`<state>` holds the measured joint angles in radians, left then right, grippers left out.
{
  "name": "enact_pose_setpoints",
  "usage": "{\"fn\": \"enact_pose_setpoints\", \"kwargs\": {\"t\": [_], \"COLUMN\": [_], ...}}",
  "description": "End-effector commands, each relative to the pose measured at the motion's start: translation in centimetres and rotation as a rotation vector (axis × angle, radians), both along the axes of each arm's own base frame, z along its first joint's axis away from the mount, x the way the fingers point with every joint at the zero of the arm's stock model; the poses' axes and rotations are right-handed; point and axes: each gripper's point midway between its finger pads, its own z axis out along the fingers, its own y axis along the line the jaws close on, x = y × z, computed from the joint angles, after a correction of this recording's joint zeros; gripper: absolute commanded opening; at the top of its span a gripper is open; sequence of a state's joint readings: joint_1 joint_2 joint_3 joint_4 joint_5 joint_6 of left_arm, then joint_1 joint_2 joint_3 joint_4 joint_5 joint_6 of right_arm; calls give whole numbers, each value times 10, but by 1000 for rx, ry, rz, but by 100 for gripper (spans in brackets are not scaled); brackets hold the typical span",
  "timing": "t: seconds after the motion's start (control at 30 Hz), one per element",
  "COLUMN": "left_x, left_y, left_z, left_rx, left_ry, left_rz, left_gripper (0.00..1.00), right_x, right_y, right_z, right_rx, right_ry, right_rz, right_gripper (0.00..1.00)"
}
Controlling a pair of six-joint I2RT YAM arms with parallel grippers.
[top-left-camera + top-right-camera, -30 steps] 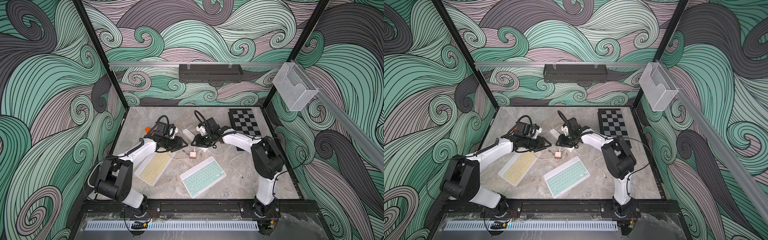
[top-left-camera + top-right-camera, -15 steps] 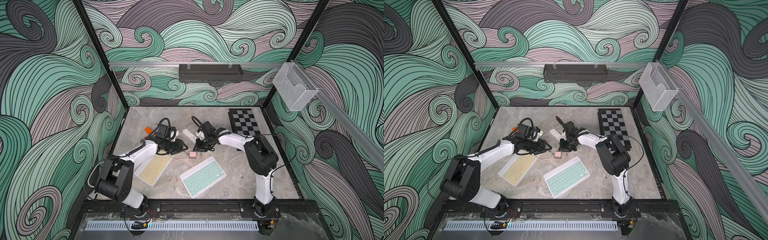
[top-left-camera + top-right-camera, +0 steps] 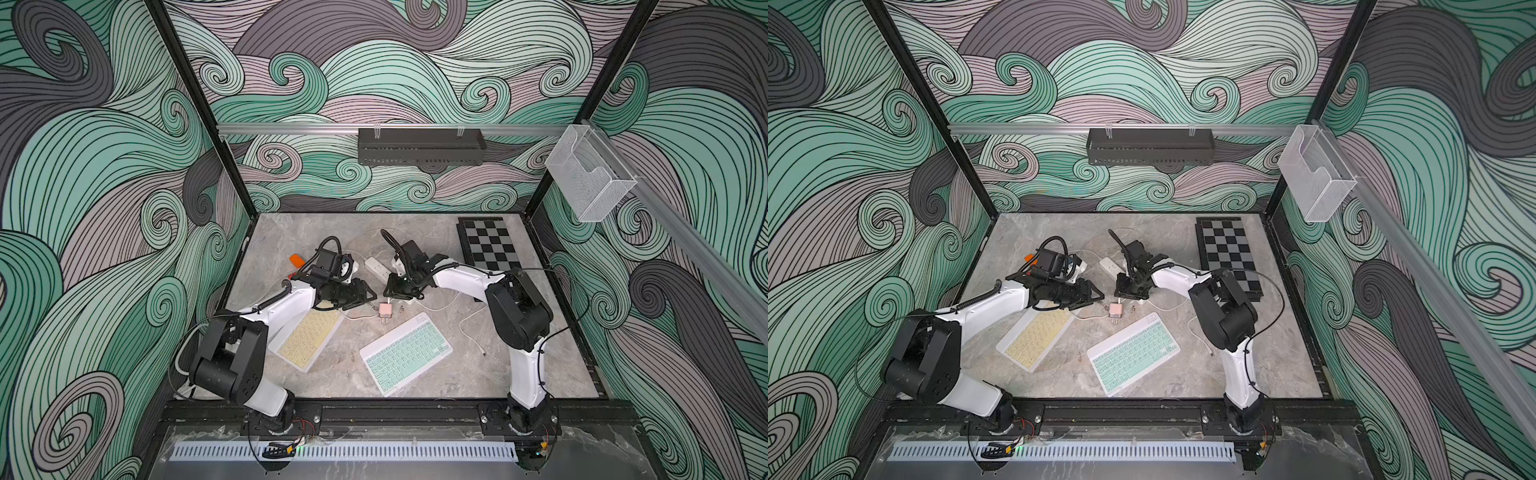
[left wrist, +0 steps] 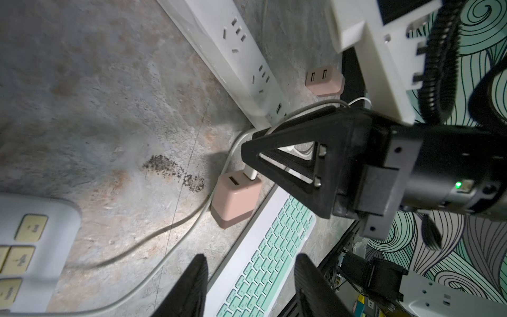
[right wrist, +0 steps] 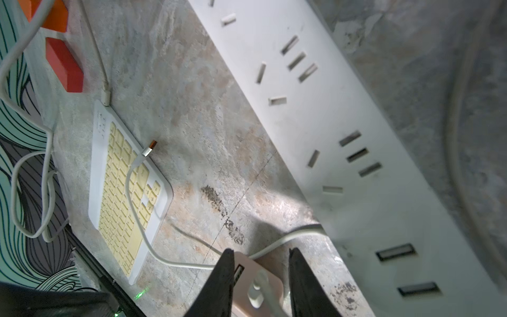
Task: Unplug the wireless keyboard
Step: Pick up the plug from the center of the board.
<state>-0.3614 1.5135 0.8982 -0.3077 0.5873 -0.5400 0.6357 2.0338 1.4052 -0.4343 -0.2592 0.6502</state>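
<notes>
Two keyboards lie on the table, one yellow-keyed and one mint-keyed. A white cable is plugged into the yellow keyboard's corner. A pink adapter lies between the arms with a white plug in one port. My right gripper points down at it, with the adapter and plug between its fingers. One finger lies at the adapter's edge and a sliver of table shows by the other, so contact is unclear. My left gripper hovers open and empty just left of the adapter.
A white power strip runs behind the adapter, with a second pink adapter beside it. A loose USB end rests on the yellow keys. Orange blocks sit at back left and a chessboard at back right.
My right gripper has moved down to the pink adapter. My left gripper has crept slightly to the right.
</notes>
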Motion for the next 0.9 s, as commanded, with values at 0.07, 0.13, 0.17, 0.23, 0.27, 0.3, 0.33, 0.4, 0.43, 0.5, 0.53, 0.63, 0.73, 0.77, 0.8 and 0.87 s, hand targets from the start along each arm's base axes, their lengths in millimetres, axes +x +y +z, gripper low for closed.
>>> {"fn": "enact_pose_setpoints", "kwargs": {"t": [0.07, 0.13, 0.17, 0.23, 0.27, 0.3, 0.33, 0.4, 0.43, 0.5, 0.53, 0.63, 0.73, 0.77, 0.8, 0.87], "left_x": [1, 1, 0, 0, 0, -1, -1, -1, -1, 0, 0, -1, 3, 5, 8, 12], "left_y": [-3, -3, -3, -4, -5, -8, -12, -19, -22, -26, -29, -34, -32, -31, -29, -28], "left_z": [4, 4, 3, 2, 3, 5, 8, 15, 18, 22, 23, 23, 19, 20, 19, 21], "left_rx": [-12, -12, -12, -17, -25, -43, -67, -110, -120, -121, -114, -63, -2, 10, 26, 46], "left_ry": [-28, -29, -27, -25, -29, -36, -46, -62, -75, -97, -104, -111, -124, -132, -139, -151], "left_rz": [-17, -17, -17, -21, -28, -44, -59, -96, -112, -138, -157, -195, -200, -199, -193, -189], "left_gripper": [52, 52, 52, 52, 53, 55, 58, 65, 69, 74, 75, 75, 74, 73, 71, 66], "right_x": [1, 2, 2, 2, 3, 5, 5, 8, 8, 12, 12, 14, 12, 12, 11, 11], "right_y": [-1, -1, -1, -1, 0, 3, 5, 11, 12, 17, 18, 20, 24, 25, 27, 28], "right_z": [-14, -15, -16, -13, -7, 1, 11, 34, 44, 63, 69, 78, 83, 84, 85, 85], "right_rx": [-45, -49, -51, -44, -32, -8, 13, 76, 98, 164, 188, 235, 278, 289, 298, 305], "right_ry": [1, -3, -5, -12, -23, -45, -66, -108, -114, -127, -118, -79, -36, -32, -25, -19], "right_rz": [-37, -40, -37, -28, -25, -16, -10, 9, 7, -4, -16, -53, -74, -75, -73, -78], "right_gripper": [22, 14, 10, 1, 0, 0, 0, 0, 0, 0, 0, 0, 0, 0, 0, 0]}}
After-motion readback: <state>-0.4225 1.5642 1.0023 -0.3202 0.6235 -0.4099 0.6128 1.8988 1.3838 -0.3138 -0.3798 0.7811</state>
